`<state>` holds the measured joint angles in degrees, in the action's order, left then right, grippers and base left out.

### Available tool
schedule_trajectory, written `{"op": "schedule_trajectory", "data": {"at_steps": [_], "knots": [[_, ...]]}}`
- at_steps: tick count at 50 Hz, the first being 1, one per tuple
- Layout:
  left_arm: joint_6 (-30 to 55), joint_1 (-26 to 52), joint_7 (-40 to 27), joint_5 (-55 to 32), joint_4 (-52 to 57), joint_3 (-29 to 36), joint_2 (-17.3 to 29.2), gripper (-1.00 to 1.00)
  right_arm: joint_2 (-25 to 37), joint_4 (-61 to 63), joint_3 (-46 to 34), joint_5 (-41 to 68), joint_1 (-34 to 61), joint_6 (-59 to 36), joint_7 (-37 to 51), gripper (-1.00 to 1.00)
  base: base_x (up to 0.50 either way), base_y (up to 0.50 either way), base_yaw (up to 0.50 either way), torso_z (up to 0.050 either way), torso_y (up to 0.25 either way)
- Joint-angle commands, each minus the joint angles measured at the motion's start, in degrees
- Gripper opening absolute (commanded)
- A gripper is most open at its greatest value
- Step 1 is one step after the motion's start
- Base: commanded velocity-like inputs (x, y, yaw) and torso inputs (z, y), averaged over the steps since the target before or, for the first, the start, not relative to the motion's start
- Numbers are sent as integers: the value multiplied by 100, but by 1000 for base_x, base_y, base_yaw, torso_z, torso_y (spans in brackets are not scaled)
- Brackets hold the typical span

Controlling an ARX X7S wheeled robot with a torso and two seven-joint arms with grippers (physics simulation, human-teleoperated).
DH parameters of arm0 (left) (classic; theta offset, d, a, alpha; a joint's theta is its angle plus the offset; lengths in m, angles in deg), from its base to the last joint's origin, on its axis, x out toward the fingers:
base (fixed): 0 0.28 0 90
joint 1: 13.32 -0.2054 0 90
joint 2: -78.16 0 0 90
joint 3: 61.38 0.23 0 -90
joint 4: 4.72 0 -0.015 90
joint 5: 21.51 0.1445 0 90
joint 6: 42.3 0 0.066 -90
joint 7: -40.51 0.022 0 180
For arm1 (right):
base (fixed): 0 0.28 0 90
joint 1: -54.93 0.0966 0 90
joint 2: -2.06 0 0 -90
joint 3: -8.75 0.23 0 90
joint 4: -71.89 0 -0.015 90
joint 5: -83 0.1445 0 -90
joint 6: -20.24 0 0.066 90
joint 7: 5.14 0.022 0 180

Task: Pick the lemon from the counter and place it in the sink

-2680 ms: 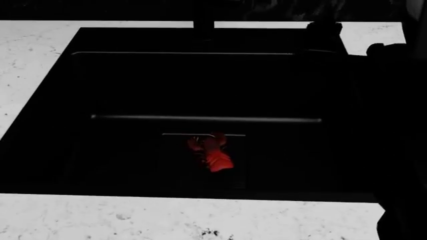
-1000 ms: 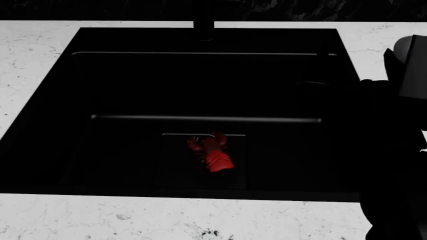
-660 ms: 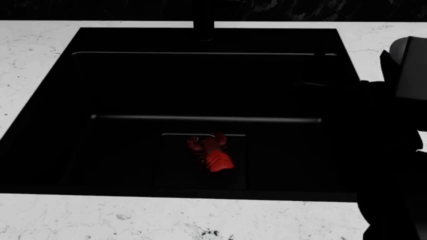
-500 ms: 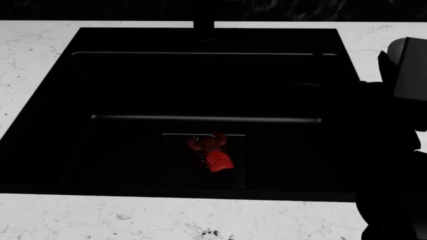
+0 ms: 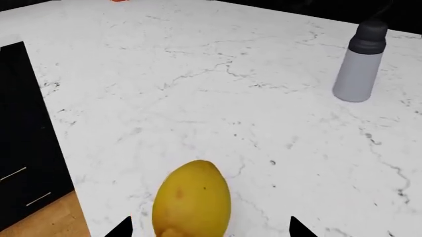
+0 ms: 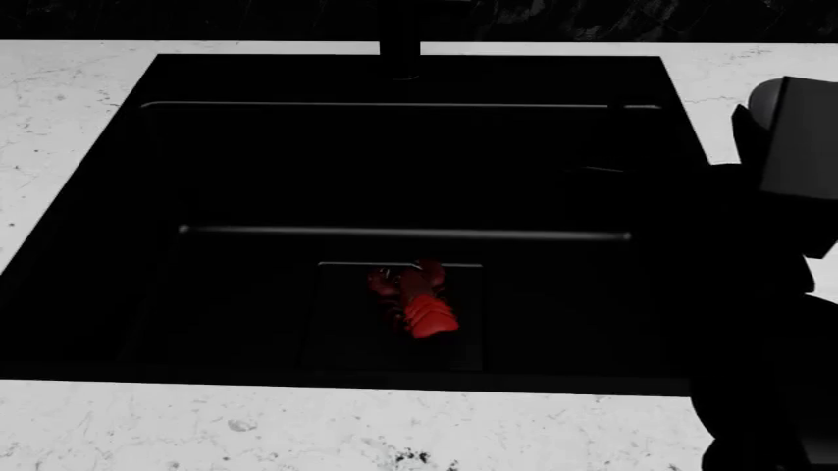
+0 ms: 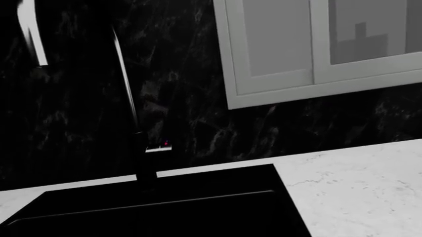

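The lemon point(image 5: 191, 200) is yellow and lies on the white marble counter point(image 5: 197, 84) in the left wrist view. My left gripper point(image 5: 209, 230) is open, with one black fingertip point(image 5: 122, 229) on each side of the lemon and a gap to each. The black sink point(image 6: 392, 167) fills the head view, with its grey bar point(image 6: 392, 234) and drain plate point(image 6: 340, 324). The lemon does not show there. My right arm point(image 6: 772, 294) is a dark mass over the sink's right edge. Its jaws cannot be made out.
A red lumpy object point(image 6: 416, 300) lies on the drain plate. A grey bottle with a dark cap point(image 5: 359, 64) stands on the counter beyond the lemon. A black faucet point(image 7: 142, 158) rises behind the sink, before a dark backsplash and a white window frame point(image 7: 297, 84).
In the head view my right arm has pulled back from the sink's far right corner to its right edge and drifted slightly left. The red object has not moved.
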<state>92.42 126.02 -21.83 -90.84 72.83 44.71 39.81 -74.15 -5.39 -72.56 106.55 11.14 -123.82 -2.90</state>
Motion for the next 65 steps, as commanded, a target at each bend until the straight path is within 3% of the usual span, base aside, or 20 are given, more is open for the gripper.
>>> {"op": "schedule_trajectory", "data": {"at_steps": [1,9,25,40,41,54,65], "knots": [[-387,-124,308,286,-469,80,-220,100,-9,-138,-61,-1,23,98,-7,100,0,0,0,0,0],[-551,-1,491,471,-753,147,-329,100,-8,-242,-127,-18,48,153,-4,100,0,0,0,0,0],[-605,-56,165,517,-930,34,-308,100,-27,-465,-253,-39,130,274,-2,100,0,0,0,0,0],[-1041,253,804,910,-1552,245,-630,100,-31,-604,-327,-26,193,362,-8,100,0,0,0,0,0],[-1053,249,804,899,-1574,227,-637,-100,-27,-595,-326,-21,191,359,-6,100,0,0,0,0,0],[-907,270,606,880,-1280,236,-565,-100,-9,-583,-301,25,149,379,34,100,0,0,0,0,0],[-945,1749,1629,1472,-635,1103,-1453,-100,-16,-704,-314,50,147,499,0,100,0,0,0,0,0]]}}
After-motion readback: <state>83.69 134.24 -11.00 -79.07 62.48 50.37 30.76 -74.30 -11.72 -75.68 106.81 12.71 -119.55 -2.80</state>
